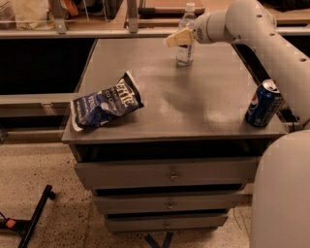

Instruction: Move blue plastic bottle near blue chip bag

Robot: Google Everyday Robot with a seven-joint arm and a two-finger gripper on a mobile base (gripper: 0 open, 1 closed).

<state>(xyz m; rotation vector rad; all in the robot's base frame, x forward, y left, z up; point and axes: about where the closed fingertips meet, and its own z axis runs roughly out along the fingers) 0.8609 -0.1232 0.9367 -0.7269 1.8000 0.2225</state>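
The blue plastic bottle [185, 54], clear with a white cap, stands upright at the far middle of the grey table [193, 101]. The blue chip bag [106, 101], dark navy with white lettering, lies at the table's front left corner. My gripper [178, 38], with tan fingers, is at the end of the white arm reaching in from the right. It hangs at the bottle's upper half, covering part of it on the left side. The bottle and the bag are far apart.
A blue soda can [263, 103] stands at the table's front right edge. Drawers [169, 174] are below the tabletop. A shelf with clutter [72, 14] runs behind the table. A black stand [34, 218] lies on the floor at left. My white body [281, 193] fills the lower right.
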